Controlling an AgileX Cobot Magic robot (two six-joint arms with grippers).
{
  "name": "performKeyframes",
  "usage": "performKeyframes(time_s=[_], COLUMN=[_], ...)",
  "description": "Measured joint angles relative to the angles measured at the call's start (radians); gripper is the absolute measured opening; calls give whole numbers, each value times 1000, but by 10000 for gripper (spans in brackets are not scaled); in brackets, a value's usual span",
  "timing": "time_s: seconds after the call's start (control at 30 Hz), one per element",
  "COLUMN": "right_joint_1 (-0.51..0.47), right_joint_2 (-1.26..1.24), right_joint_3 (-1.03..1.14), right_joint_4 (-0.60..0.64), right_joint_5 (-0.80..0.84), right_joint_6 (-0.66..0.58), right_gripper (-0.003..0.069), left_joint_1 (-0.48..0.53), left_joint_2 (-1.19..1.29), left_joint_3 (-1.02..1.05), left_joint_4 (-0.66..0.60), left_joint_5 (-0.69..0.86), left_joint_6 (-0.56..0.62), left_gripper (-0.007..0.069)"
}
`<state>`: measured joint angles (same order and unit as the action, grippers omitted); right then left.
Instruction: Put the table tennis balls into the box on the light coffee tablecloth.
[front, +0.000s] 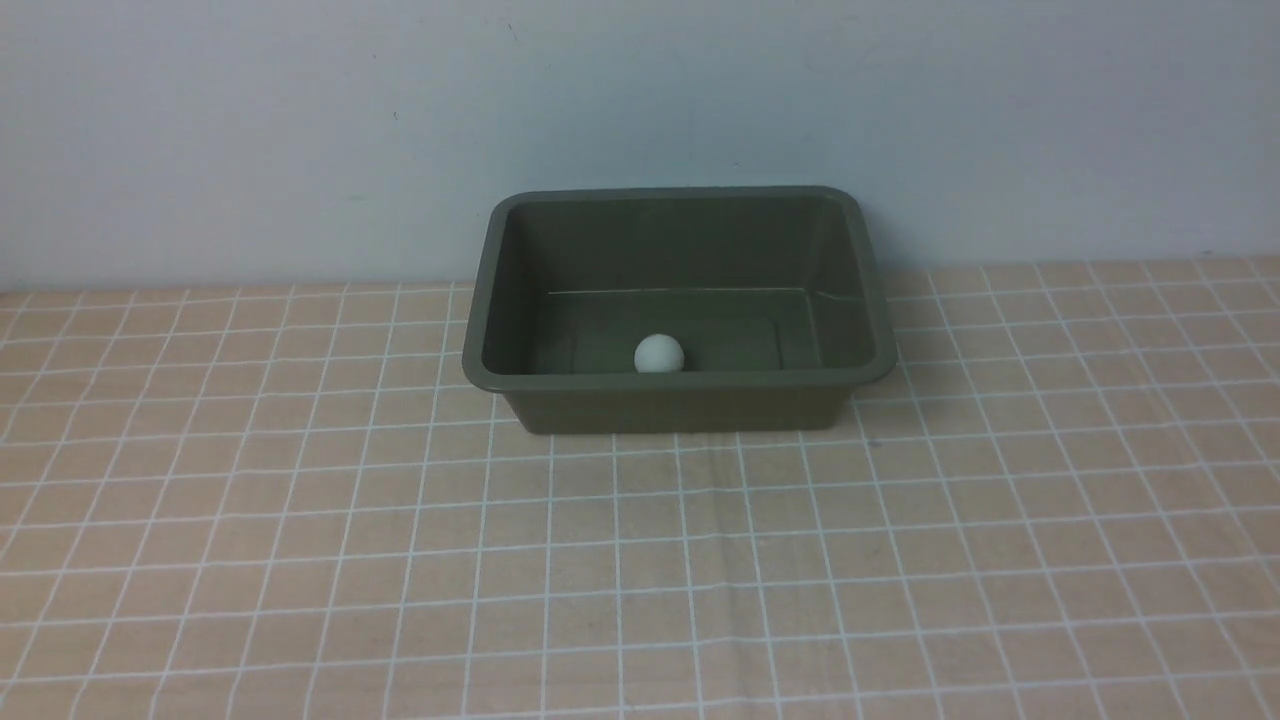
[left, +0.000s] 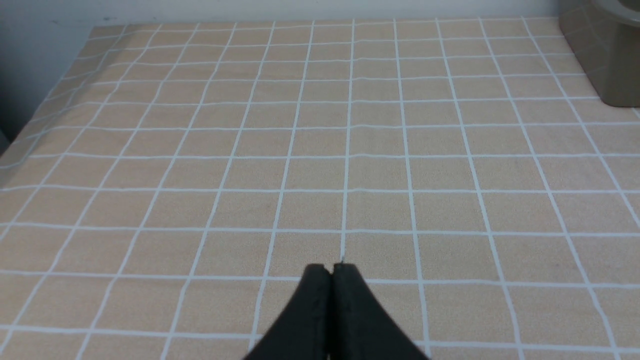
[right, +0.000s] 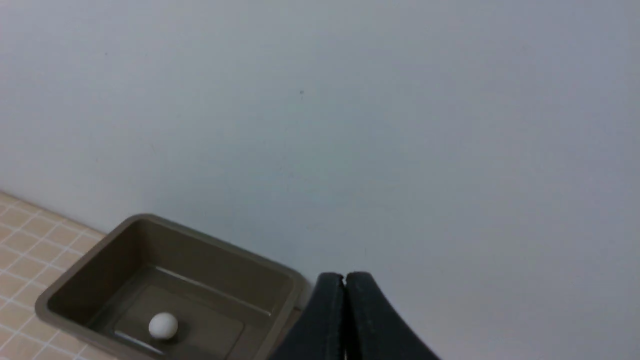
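The dark olive-green box (front: 680, 400) stands on the light coffee tablecloth (front: 300, 560) near the back wall. One white table tennis ball (front: 659, 354) lies inside it, near its front wall; the ball also shows in the right wrist view (right: 163, 325) inside the box (right: 65, 295). Neither arm shows in the front view. My left gripper (left: 332, 270) is shut and empty above bare cloth (left: 250, 150), with a corner of the box (left: 600, 55) far off. My right gripper (right: 344, 278) is shut and empty, raised and facing the wall, beside the box.
A pale grey-blue wall (front: 640, 100) rises right behind the box. The cloth's left edge (left: 30, 135) drops off in the left wrist view. The cloth is slightly creased in front of the box.
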<state>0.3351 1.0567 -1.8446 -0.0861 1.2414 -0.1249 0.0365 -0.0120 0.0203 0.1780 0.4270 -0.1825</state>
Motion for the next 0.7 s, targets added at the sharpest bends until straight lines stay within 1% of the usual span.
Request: performKeyframes(time_s=[0.2, 0.23, 0.27, 0.3, 0.37, 0.4, 0.7], right_joint_1=[0, 0, 0, 0, 0, 0, 0], right_joint_2=[-301, -335, -343, -394, -455, -494, -615], right_joint_3=[508, 589, 605, 712, 838, 937, 1274], right_joint_4=[-1, -1, -1, -1, -1, -1, 58], right_joint_5=[-220, -254, -261, -304, -356, -388, -562], right_joint_6=[44, 50, 52, 62, 75, 83, 104], right_gripper=[-17, -17, -17, -17, -17, -17, -17], left_joint_1=[0, 0, 0, 0, 0, 0, 0], left_joint_2=[0, 0, 0, 0, 0, 0, 0], left_joint_3=[0, 0, 0, 0, 0, 0, 0], left_joint_4=[0, 0, 0, 0, 0, 0, 0], left_joint_5=[0, 0, 0, 0, 0, 0, 0], left_joint_6=[0, 0, 0, 0, 0, 0, 0], left_gripper=[-69, -69, -69, -69, -69, -69, -69])
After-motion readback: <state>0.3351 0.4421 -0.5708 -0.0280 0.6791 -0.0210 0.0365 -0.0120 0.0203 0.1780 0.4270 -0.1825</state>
